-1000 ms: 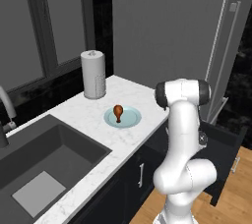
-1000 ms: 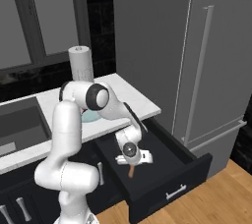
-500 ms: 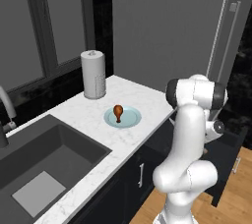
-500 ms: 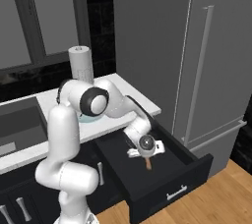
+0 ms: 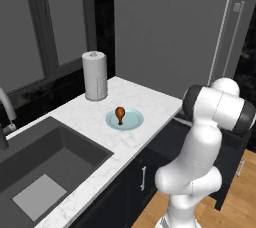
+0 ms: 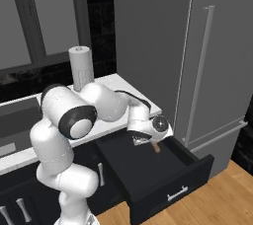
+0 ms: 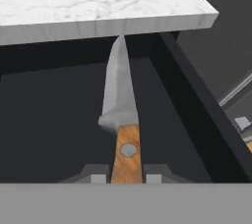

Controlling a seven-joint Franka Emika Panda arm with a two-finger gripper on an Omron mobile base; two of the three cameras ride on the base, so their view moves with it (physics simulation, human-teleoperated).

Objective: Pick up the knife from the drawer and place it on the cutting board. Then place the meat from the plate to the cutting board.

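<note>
The knife (image 7: 119, 95), silver blade and tan wooden handle, points away from the hand toward the marble counter edge. My gripper (image 7: 126, 178) is shut on the knife's handle, a finger tip on each side. From the right base view the gripper (image 6: 149, 141) hangs over the open black drawer (image 6: 170, 177), with the knife handle (image 6: 156, 147) sticking out below it. The drumstick meat (image 5: 119, 114) lies on the teal plate (image 5: 132, 122) on the counter. The cutting board is out of view.
A white paper towel roll (image 5: 95, 76) stands behind the plate. The sink (image 5: 45, 167) lies at the counter's left. A tall grey fridge (image 6: 212, 61) stands right of the drawer. The counter's marble edge (image 7: 108, 24) overhangs the drawer's back.
The gripper has moved right and slightly up above the drawer, and the knife has gone with it. The meat and plate have not moved.
</note>
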